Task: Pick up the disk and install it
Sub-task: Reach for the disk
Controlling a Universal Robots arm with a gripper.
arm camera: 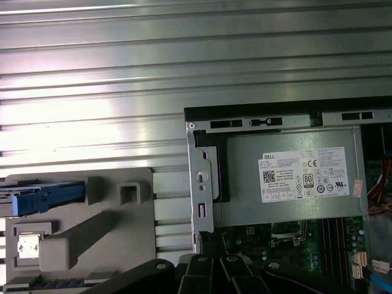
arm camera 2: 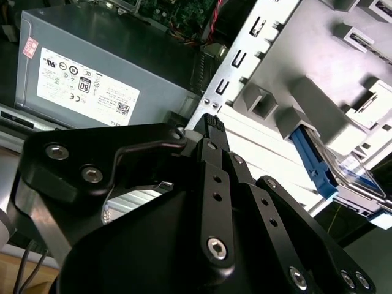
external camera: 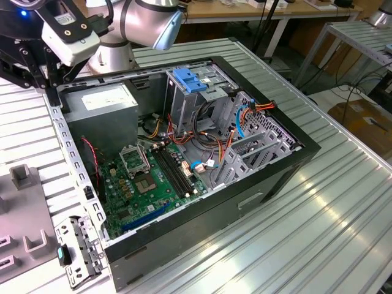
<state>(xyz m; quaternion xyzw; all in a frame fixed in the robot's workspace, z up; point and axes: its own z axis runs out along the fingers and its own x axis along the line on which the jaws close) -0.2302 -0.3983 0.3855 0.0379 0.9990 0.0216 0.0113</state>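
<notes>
The disk lies flat in a grey fixture tray beside the computer case, its blue side rail and pale label showing in the second wrist view. In the first wrist view its blue rail juts from the tray's outer edge. My gripper is at the rim of the case, well apart from the disk. Its black fingers look closed together with nothing between them. In the exterior view the arm's wrist is beyond the case's far left corner.
The open black case stands on a ribbed metal table. Inside are a grey power-supply box, a green motherboard, a metal drive cage with a blue tab and loose cables. A removed bracket lies at the front left.
</notes>
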